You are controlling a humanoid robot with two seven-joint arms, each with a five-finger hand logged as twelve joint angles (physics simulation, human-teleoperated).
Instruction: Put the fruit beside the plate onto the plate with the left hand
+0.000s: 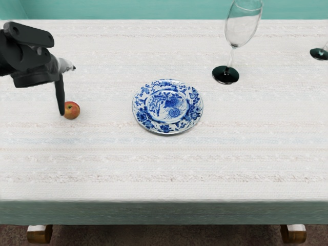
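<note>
A small red and yellow apple (72, 110) lies on the white tablecloth, well to the left of the blue and white patterned plate (167, 106). My left hand (43, 64) comes in from the left edge and hovers just above and left of the apple. One dark finger (60, 96) points straight down, its tip touching or nearly touching the apple's left side. The other fingers are spread and hold nothing. The plate has nothing on it.
A tall wine glass (237, 36) with a black foot stands behind and right of the plate. Another black glass foot (319, 53) shows at the right edge. The table's front edge (164, 202) runs along the bottom.
</note>
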